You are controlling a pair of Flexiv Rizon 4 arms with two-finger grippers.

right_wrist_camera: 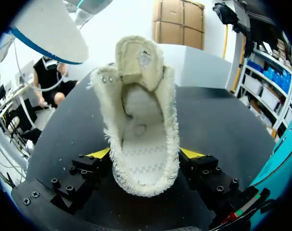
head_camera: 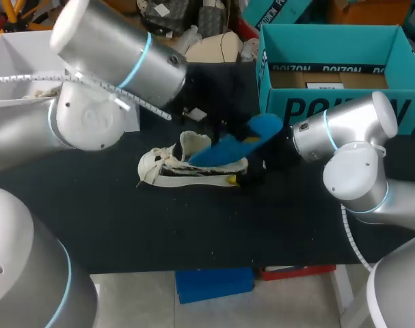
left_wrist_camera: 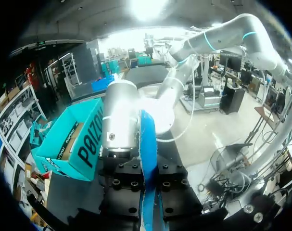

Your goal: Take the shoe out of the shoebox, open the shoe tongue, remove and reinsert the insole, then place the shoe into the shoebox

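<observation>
One insole out, shoe held by the heel

The cream shoe (right_wrist_camera: 143, 144) sits in the middle of the table (head_camera: 125, 225), near the teal shoebox (head_camera: 289, 109), with its tongue (right_wrist_camera: 138, 60) flipped up. The right gripper (right_wrist_camera: 145, 154) is clamped on its heel, a yellow tip pressing each side. The blue insole (left_wrist_camera: 147, 159) hangs just above the shoe's opening, pinched edge-on in the left gripper (left_wrist_camera: 148, 192). My guess: the insole is light, thin and floppy, so it'll buckle if pushed from the far end; hold it near the heel and feed the toe in first. The shoe looks soft and light too, and the heel is probably its firmest bit to grab.
</observation>
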